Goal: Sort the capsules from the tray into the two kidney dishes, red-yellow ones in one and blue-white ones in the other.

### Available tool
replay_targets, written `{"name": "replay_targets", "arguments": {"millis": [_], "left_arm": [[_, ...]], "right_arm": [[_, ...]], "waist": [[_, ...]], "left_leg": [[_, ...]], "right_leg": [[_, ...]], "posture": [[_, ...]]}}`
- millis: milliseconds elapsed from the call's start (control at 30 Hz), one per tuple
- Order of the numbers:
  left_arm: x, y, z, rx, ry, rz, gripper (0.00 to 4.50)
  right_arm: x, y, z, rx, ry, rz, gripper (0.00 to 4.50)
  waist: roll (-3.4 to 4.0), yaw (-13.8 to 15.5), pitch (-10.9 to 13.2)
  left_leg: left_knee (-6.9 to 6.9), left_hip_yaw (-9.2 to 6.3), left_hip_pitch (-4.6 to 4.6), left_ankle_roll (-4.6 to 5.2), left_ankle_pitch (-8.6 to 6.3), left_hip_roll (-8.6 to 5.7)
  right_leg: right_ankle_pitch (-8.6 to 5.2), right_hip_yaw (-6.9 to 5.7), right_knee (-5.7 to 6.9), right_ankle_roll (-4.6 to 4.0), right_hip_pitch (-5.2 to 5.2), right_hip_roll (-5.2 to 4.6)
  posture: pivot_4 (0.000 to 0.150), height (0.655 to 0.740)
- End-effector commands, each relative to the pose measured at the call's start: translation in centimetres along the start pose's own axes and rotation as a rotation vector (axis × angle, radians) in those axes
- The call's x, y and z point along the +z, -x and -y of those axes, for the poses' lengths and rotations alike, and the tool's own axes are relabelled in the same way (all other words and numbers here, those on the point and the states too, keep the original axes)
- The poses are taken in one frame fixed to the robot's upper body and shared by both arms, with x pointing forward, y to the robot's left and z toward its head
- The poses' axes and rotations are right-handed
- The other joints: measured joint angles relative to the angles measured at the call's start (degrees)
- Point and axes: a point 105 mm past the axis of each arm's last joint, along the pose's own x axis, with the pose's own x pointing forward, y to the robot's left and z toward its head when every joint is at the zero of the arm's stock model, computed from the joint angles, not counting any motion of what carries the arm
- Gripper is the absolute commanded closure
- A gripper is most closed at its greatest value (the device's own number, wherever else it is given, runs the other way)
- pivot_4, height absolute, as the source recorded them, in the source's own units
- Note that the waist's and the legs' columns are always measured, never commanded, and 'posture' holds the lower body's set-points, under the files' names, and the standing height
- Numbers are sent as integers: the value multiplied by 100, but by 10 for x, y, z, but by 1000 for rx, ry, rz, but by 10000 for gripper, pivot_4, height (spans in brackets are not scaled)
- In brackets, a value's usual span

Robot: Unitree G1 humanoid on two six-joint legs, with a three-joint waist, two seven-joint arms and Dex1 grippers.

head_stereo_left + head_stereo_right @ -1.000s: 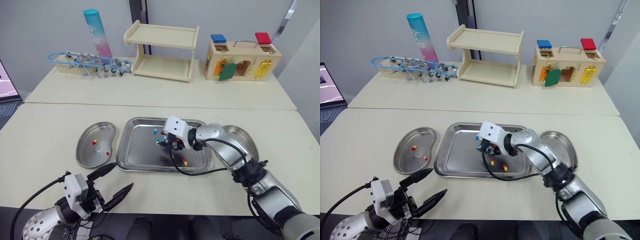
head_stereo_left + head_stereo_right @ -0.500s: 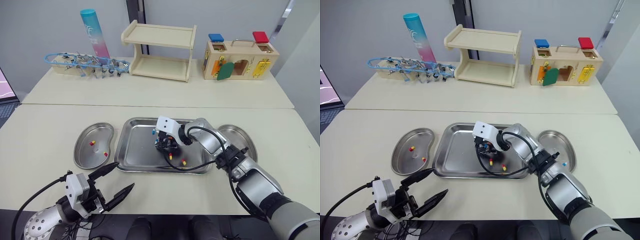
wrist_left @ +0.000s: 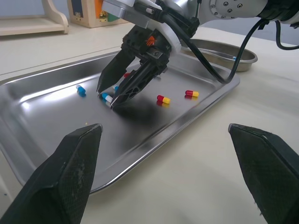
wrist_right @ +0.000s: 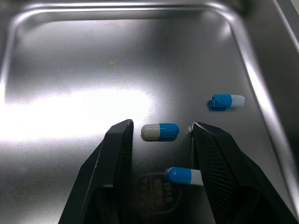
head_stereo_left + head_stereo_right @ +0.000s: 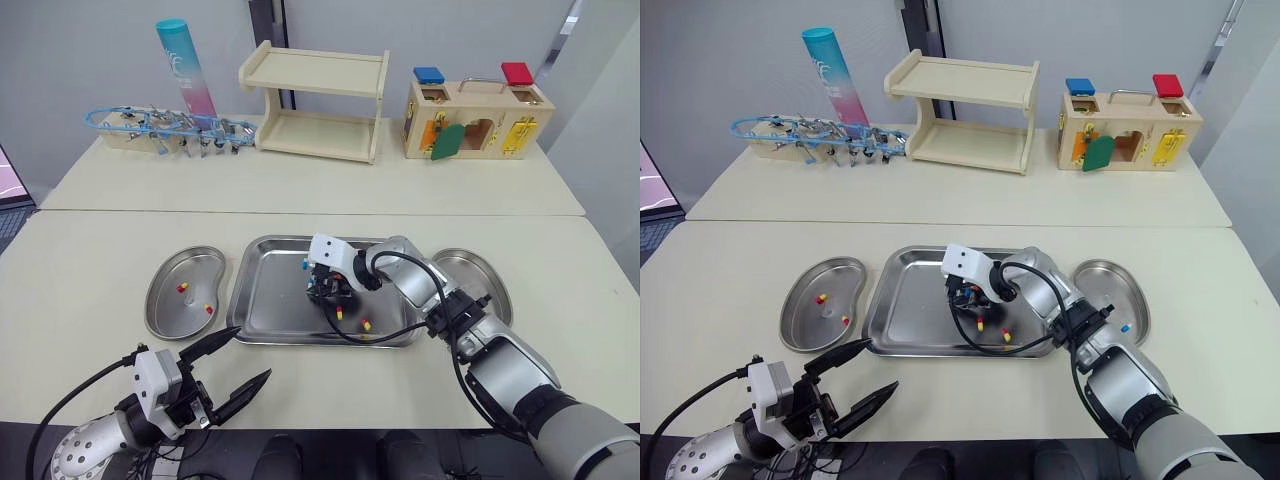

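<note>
The blue-white capsule (image 4: 160,132) lay flat on the tray (image 4: 70,70) floor, right between the right gripper (image 4: 161,127)'s two fingers; they stood narrowly apart with a sliver of bare metal either side, so nothing was pinched. Only the right wrist view made that clear; it also caught a second blue-white capsule (image 4: 226,101) just off to one side and a third blue-white capsule (image 4: 183,175) half tucked under the gripper body. In the head views the gripper's white housing covered only part of that spot. The left wrist view gave the side angle instead: fingertips down at the tray floor, two red-yellow capsules (image 3: 163,99) lying near but apart from them. The left kidney dish (image 5: 165,295) held another red-yellow pair (image 5: 182,287). The right kidney dish (image 5: 1110,290) had one small bluish capsule (image 5: 1125,327), too tiny to make out its other half; the arm cut off part of that dish. The left gripper (image 5: 253,352) hung low over the near edge of the table (image 5: 100,230), fingers spread wide, holding nothing.
</note>
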Motion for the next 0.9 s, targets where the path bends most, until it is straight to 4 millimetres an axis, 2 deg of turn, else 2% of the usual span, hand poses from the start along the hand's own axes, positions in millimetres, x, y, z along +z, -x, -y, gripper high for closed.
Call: {"name": "replay_targets", "arguments": {"millis": [33, 133, 367, 500, 733, 833, 900], "left_arm": [[2, -1, 1, -9, -21, 3, 0], [2, -1, 1, -9, -19, 1, 0], [1, 0, 1, -7, -18, -1, 0], [3, -1, 1, -17, -22, 7, 0], [13, -12, 9, -142, -58, 27, 0], [19, -22, 16, -225, -59, 44, 0], [24, -33, 23, -313, -46, 49, 0]], "right_arm": [[3, 0, 2, -5, 33, 0, 30450], [6, 0, 3, -13, 67, 14, 37852], [17, 6, 0, 2, 99, 65, 38395], [23, 20, -5, 11, 127, 101, 38396], [16, 80, -21, -16, 127, 149, 38396], [1, 110, -27, -53, 85, 126, 38396], [-20, 140, -26, -126, 22, 66, 38396]], "waist": [[1, 0, 0], [1, 0, 1], [4, 3, 3], [7, 8, 6], [10, 77, 10], [13, 127, 12], [14, 154, 14]], "left_leg": [[0, 0, 0, 0, 0, 0], [0, 0, 0, 0, 0, 0], [0, 0, -1, 0, 0, 0], [-1, 0, -6, 0, 0, 0], [-1, -1, -12, 0, 0, 0], [-1, -1, -13, 0, 0, -1], [-1, -1, -14, 0, 0, -1]], "right_leg": [[0, 0, 0, 0, 0, 0], [0, 0, 0, 0, 0, 0], [0, 0, 0, 0, -1, 0], [0, 0, -1, 0, -5, 0], [0, -1, -7, 0, -6, -1], [0, -2, -8, 1, -6, -1], [0, -2, -9, 1, -5, -1]], "posture": [[1500, 7400], [1500, 7400], [1500, 7400], [1500, 7400], [1500, 7400], [1500, 7400], [1500, 7400]]}}
